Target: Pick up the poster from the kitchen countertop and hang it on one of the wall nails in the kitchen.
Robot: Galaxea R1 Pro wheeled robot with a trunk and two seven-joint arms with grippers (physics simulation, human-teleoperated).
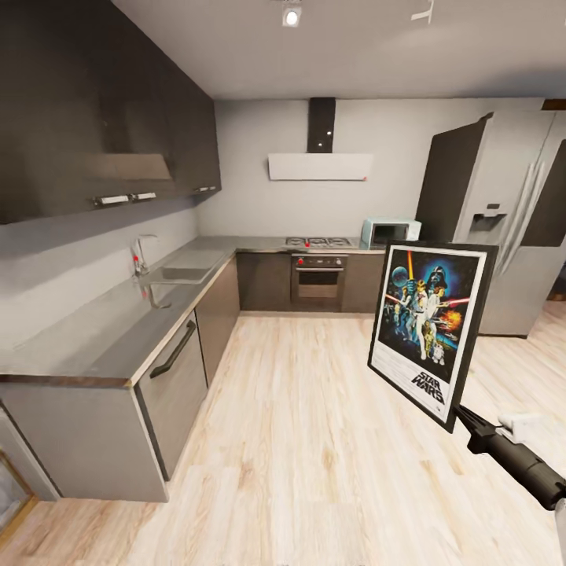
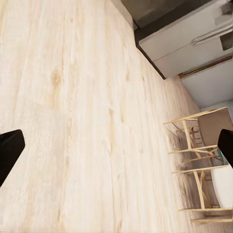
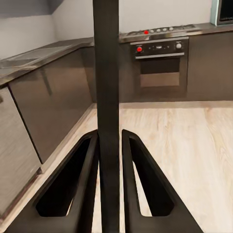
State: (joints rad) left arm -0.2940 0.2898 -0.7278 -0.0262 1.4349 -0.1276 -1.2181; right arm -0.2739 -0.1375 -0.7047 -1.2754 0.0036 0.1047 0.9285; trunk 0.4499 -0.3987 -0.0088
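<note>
The poster (image 1: 429, 330) hangs upright in the air over the wood floor at the right, its dark blue artwork and black "STAR WARS" lettering facing me. My right gripper (image 1: 464, 415) is shut on its lower right corner. In the right wrist view the poster's black edge (image 3: 107, 73) runs straight up between the two closed fingers (image 3: 82, 184). The L-shaped dark grey countertop (image 1: 94, 330) with sink (image 1: 185, 273) and tap lies at the left. My left gripper (image 2: 116, 150) is open above bare floor, its fingertips (image 2: 9, 150) at the picture's sides. No wall nail can be made out.
Grey cabinets (image 1: 177, 385) stand under the counter; the steel oven (image 1: 318, 279), white hood (image 1: 320, 166) and a microwave (image 1: 389, 232) line the back wall. The silver fridge (image 1: 511, 220) stands at the right. Wooden chairs (image 2: 199, 165) show in the left wrist view.
</note>
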